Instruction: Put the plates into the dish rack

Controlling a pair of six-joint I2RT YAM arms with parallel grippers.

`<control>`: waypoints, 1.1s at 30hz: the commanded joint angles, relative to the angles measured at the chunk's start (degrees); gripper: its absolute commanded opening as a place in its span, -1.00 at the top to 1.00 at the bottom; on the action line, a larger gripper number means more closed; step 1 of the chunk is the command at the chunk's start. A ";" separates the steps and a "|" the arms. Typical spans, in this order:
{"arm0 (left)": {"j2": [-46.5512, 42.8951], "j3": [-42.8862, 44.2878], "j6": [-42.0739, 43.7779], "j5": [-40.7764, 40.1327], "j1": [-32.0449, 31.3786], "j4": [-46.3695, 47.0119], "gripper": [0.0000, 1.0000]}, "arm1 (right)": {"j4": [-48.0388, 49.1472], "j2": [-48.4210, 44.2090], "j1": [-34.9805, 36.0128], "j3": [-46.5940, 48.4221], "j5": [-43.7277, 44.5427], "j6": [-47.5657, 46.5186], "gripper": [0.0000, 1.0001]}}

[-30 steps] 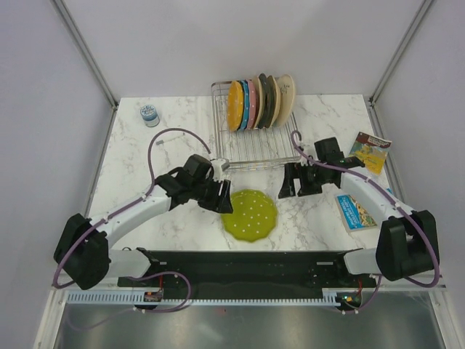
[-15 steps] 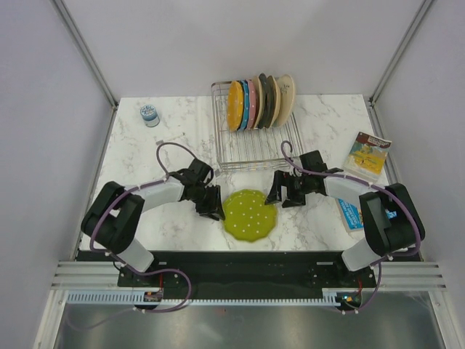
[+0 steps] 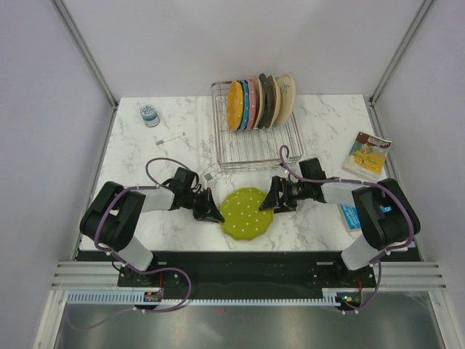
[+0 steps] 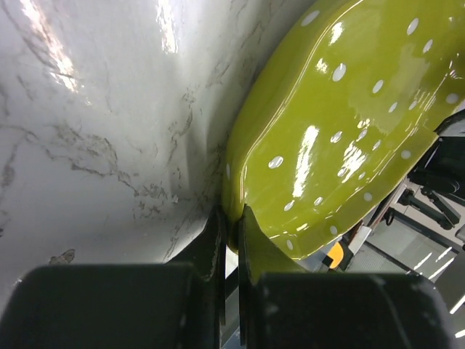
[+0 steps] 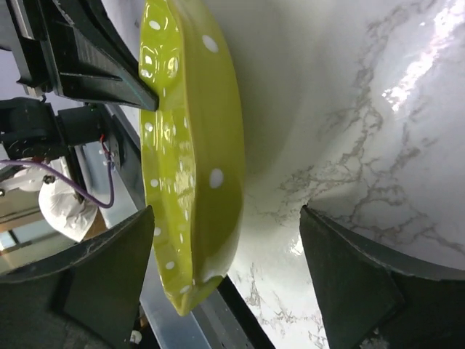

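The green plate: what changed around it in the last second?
Both arms dropped low and closed in: the left gripper now meets the lime green plate at its left rim, the open right gripper at its right. The dish rack stayed put.

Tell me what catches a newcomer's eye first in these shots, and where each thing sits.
The lime green plate lies at the near middle of the table, with the left gripper, fingers nearly together, at its left rim and the right gripper, spread wide, at its right rim. Behind it, the dish rack holds a row of upright plates at its far end.
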 commanded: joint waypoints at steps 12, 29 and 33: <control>1.12 2.25 1.95 1.45 -1.10 1.63 0.89 | 1.71 1.80 6.15 4.48 -2.05 -0.36 0.42; -38.94 15.87 28.86 -31.67 4.79 -14.82 -0.77 | -51.58 1.69 7.64 68.43 10.33 -20.38 1.00; -41.51 16.40 27.89 -33.98 7.06 -14.55 -0.79 | -45.08 14.75 10.36 89.88 25.00 -17.17 1.00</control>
